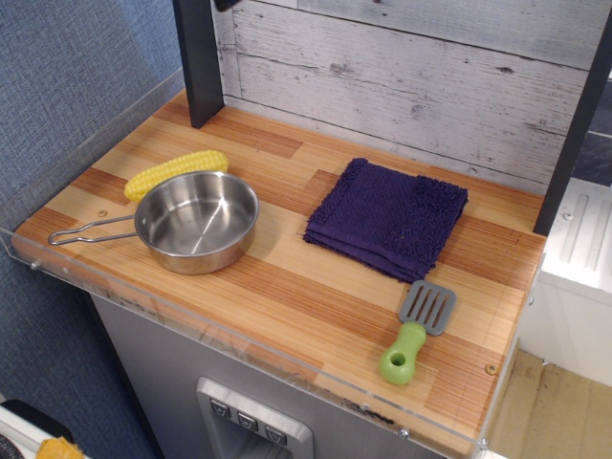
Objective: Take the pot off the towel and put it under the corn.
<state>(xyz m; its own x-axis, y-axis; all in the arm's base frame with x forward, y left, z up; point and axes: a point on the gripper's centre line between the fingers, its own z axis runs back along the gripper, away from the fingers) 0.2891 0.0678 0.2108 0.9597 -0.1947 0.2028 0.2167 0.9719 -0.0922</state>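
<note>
The shiny steel pot [197, 220] stands on the wooden counter at the left, its wire handle [88, 231] pointing left. The yellow corn [176, 173] lies just behind it, touching or nearly touching the pot's far rim. The folded dark purple towel [387, 218] lies bare at the centre right, apart from the pot. The gripper is out of view; only a dark post [199, 59] of the kitchen's frame shows at the top left.
A grey spatula with a green handle [416, 333] lies near the front right. A clear acrylic rim [249, 349] runs along the counter's front and left edges. A whitewashed plank wall stands behind.
</note>
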